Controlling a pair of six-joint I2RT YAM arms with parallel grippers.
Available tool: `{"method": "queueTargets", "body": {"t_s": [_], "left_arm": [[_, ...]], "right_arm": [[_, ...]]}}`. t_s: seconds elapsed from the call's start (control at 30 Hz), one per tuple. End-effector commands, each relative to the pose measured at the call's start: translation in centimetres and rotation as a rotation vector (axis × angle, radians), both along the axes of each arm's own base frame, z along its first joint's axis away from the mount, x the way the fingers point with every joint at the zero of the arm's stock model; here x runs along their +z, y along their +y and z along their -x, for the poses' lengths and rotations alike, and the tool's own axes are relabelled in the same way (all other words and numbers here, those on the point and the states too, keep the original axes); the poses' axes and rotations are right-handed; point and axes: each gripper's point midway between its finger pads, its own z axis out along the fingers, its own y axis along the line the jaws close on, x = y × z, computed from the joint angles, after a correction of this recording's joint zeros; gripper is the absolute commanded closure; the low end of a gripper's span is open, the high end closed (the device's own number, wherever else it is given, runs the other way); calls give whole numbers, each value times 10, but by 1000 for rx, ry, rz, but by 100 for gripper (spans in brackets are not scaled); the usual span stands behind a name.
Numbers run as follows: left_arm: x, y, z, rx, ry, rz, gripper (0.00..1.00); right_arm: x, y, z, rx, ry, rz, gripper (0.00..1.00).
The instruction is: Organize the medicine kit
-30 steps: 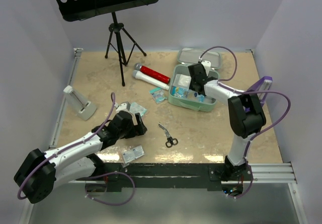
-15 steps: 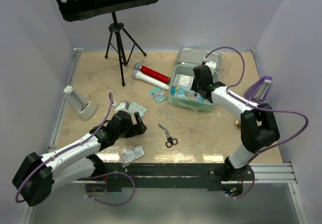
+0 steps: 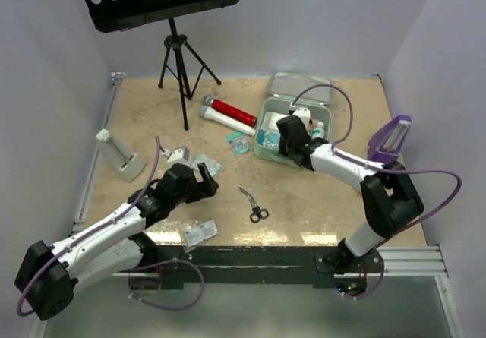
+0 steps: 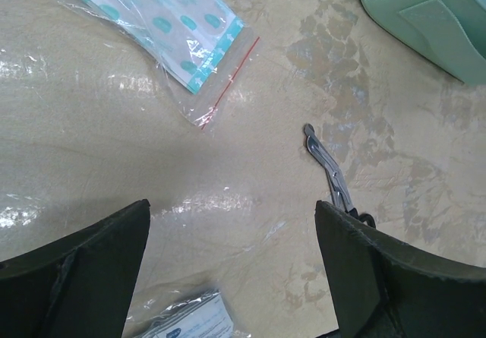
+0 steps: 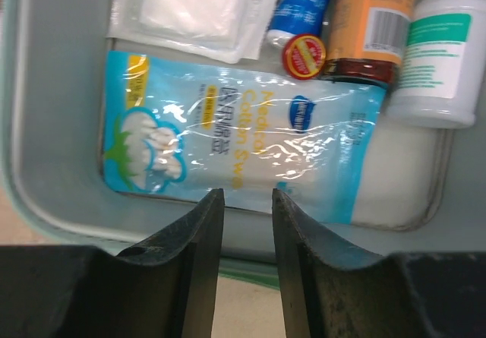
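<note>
The medicine kit is a mint-green box standing open at the back right, and its lid lies behind it. Inside the box are a cotton-swab bag, a gauze pack and several small bottles. My right gripper hangs over the box's near wall; in the right wrist view the gripper is narrowly open and empty. My left gripper is wide open and empty over bare table, between a plaster bag and the scissors.
A clear packet lies near the front edge. A teal packet, a red microphone and a white microphone lie left of the box. A purple stand is at the right, a grey stand at the left, and a music-stand tripod at the back.
My right gripper has moved from the middle of the box to its near wall, and the arm's elbow has swung out. My left gripper has shifted slightly and stays open.
</note>
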Motion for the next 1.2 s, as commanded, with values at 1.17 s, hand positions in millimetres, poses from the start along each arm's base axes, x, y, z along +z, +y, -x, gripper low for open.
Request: {"method": "queueTargets", "body": {"t_s": [1.17], "left_arm": [[33, 36, 0, 161, -113, 31, 6]], "right_arm": [[20, 196, -10, 370, -97, 20, 47]]}}
